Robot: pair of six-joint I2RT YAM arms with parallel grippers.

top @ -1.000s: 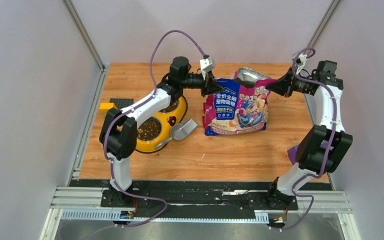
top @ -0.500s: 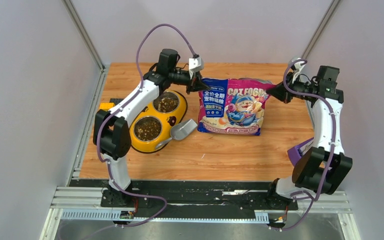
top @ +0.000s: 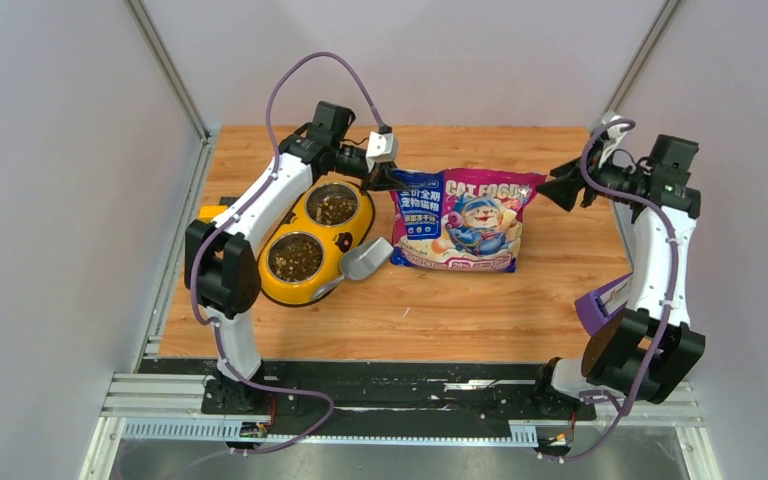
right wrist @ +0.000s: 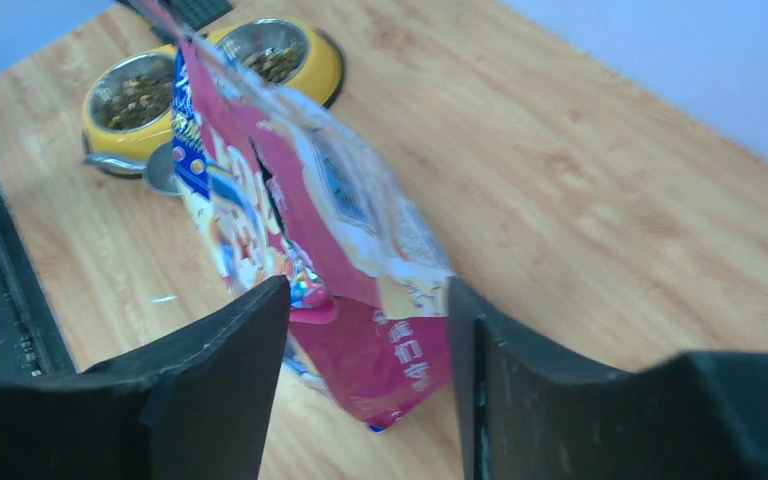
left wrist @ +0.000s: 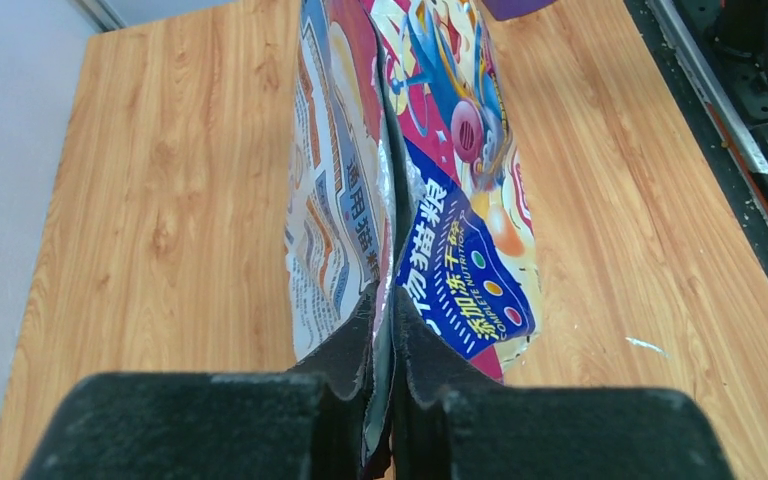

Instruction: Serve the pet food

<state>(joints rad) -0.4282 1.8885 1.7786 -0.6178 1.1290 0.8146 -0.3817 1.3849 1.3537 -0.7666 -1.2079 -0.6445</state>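
The glossy pink-and-blue cat-food bag (top: pixel 460 222) is stood upright mid-table, its top edge running left to right. One corner is pinched in the left gripper (top: pixel 388 181). The other lies just ahead of the right gripper (top: pixel 558 190), whose fingers are spread wide. The kibble-filled yellow double-bowl feeder (top: pixel 332 264) and grey plastic scoop (top: pixel 365 262) are found on the bag's left, beside it.

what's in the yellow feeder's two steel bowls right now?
Both steel bowls of the yellow double-bowl feeder hold small dark-brown kibble pellets. The pellets hide the bowl bottoms, so their depth cannot be seen.
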